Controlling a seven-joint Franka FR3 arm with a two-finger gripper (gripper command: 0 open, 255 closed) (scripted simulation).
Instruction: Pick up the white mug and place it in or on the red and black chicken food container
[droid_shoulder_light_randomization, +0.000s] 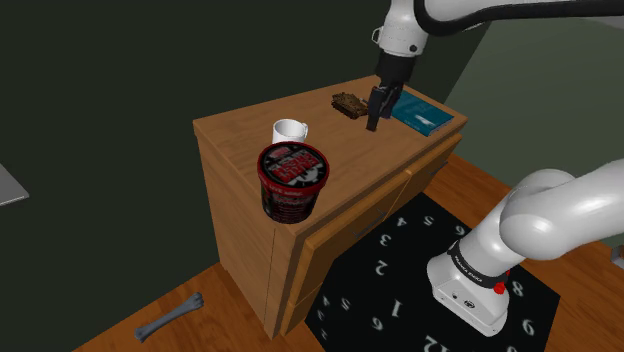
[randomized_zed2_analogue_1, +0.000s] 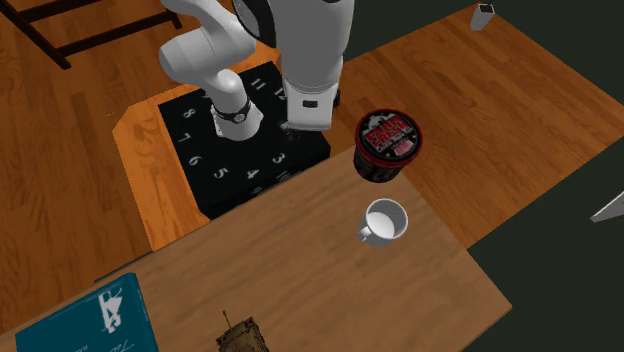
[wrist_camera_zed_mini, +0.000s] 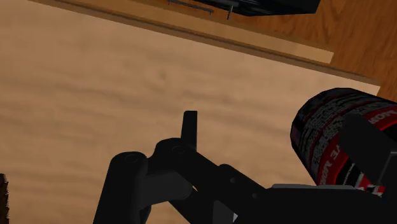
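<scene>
Grasp not yet begun

Red and black round food container (droid_shoulder_light_randomization: 292, 180) stands at the wooden bench (droid_shoulder_light_randomization: 232, 135) corner; the white mug (droid_shoulder_light_randomization: 289, 130) sits upright just behind it, a short carry away. Rightward, the black hand (droid_shoulder_light_randomization: 373, 115) hovers, fingers apart, holding nothing.

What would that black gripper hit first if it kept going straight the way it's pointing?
Most likely the bare wooden cabinet top beneath the gripper; the wrist view looks onto plain wood ahead. The white mug sits off to the side.

Dim, even render light — faint soft shadows, muted colours
</scene>
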